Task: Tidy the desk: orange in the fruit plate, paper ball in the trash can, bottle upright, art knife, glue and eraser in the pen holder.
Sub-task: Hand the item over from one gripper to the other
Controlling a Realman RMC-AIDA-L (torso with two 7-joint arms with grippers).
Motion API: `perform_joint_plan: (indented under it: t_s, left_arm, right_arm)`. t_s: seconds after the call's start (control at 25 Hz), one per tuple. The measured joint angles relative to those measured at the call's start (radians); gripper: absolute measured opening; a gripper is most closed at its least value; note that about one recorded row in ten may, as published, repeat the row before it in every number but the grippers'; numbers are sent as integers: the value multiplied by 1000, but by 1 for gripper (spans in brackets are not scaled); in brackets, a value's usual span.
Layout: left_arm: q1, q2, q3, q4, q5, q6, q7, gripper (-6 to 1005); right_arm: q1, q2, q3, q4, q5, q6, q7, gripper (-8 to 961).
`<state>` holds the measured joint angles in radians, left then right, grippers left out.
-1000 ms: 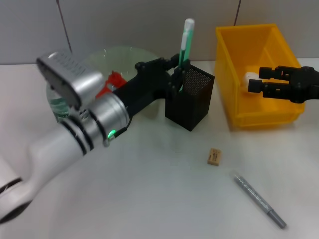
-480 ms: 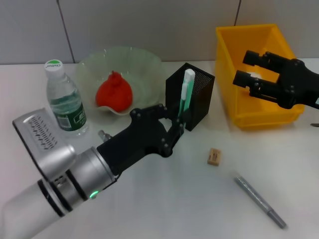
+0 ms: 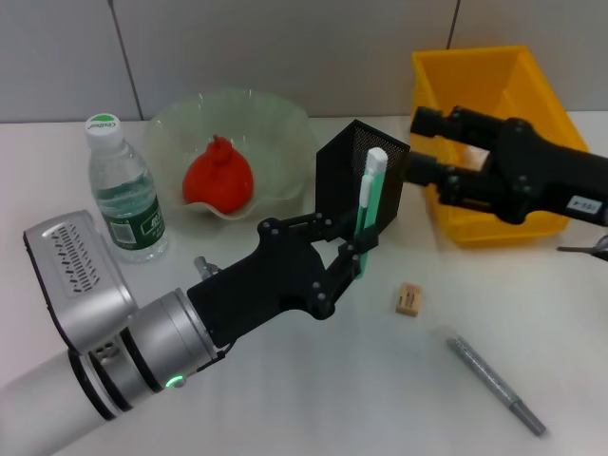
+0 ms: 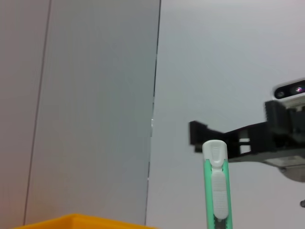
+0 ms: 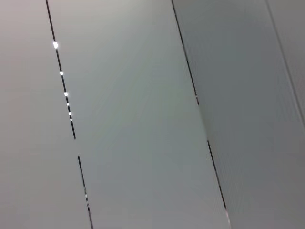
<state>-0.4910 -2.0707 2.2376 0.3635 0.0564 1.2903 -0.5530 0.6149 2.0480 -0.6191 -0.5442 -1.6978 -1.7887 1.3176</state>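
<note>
1. The art knife [image 3: 369,195] is gripped upright by the left tool [image 3: 353,255], long axis vertical.
2. The pen holder [image 3: 344,176] is seen just behind the knife, touching or apart not decidable.
3. The right tool [image 3: 418,147], fingers spread and empty, is held beside the holder.

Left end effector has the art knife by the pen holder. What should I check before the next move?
1. Grip: left end effector shut on the art knife, knife upright. Ok.
2. Knife inside the pen holder: it appears to be in front of the mesh wall, not inside. Not ok.
3. Right end effector clear of the holder: open, close by the holder's right side. Cannot tell.
4. Bottle upright. Ok.
5. Orange in the fruit plate. Ok.
6. Eraser in the holder: lying on the table. Not ok.
</note>
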Motion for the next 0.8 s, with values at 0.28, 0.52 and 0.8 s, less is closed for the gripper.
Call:
perform_joint_plan:
  t_s: [0.28, 0.52, 0.8]
  left_arm:
    - [-5, -1, -19, -1, 7, -8, -12, 196]
    - [2, -8, -59, 0, 4, -42, 1, 196]
    - [45, -9, -39, 73, -58, -108, 143, 195]
  right_arm:
    - [27, 8, -33, 43, -2, 62, -32, 743]
    - [22, 24, -37, 56, 9, 85, -67, 742]
    - [10, 33, -19, 132, 51, 127, -153, 742]
